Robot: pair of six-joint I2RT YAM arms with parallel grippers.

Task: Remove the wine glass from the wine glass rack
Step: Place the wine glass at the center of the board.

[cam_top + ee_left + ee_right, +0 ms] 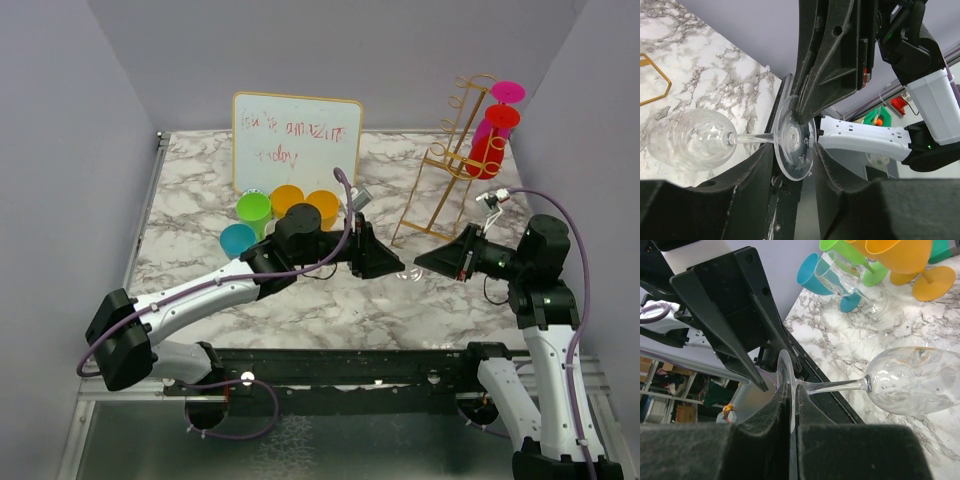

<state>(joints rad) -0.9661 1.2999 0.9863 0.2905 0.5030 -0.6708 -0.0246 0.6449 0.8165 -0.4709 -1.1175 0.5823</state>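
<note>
A clear wine glass (912, 380) hangs upside down between my two grippers, away from the gold wine glass rack (447, 175) at the back right. My right gripper (792, 395) is shut on the rim of its round foot (795, 145), with the stem pointing down. My left gripper (792, 160) faces it from the other side. Its jaws stand apart around the same foot, with a gap showing on one side. Seen from the top view, both grippers meet nose to nose near the table's middle, left (393, 268) and right (422, 264). Pink and red glasses (495, 125) hang on the rack.
A whiteboard (296, 140) stands at the back. In front of it are green (254, 210), orange (287, 198) and blue (237, 240) plastic glasses, with another clear glass (847, 277) among them. Grey walls close in both sides.
</note>
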